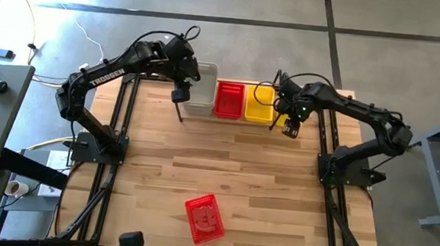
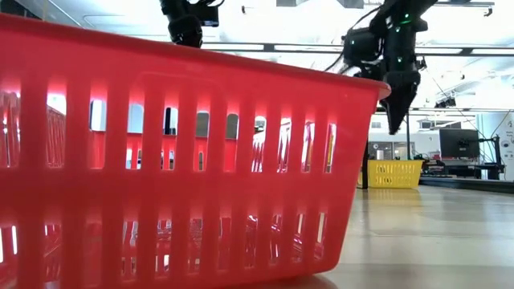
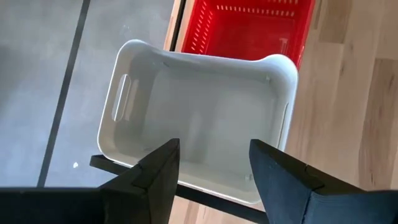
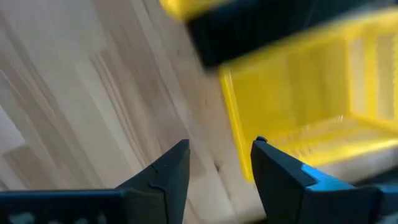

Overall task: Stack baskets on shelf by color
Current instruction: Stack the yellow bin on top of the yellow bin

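Left gripper (image 1: 180, 96), fingers apart and empty, hovers above the white basket (image 1: 200, 90) on the shelf (image 1: 268, 125). Right gripper (image 1: 291, 129), fingers apart, hangs just beside the yellow basket (image 1: 259, 106). A red basket (image 1: 205, 217) lies well apart on the counter (image 1: 239, 179).

Overhead, table-level and wrist views share shelf (image 1: 230, 100).

Both arms matte black, jointed. Left arm (image 1: 114, 71) carries white "TROSSEN" lettering on one link. Black cables loop near each wrist; gripper fingers dark, wedge-shaped.
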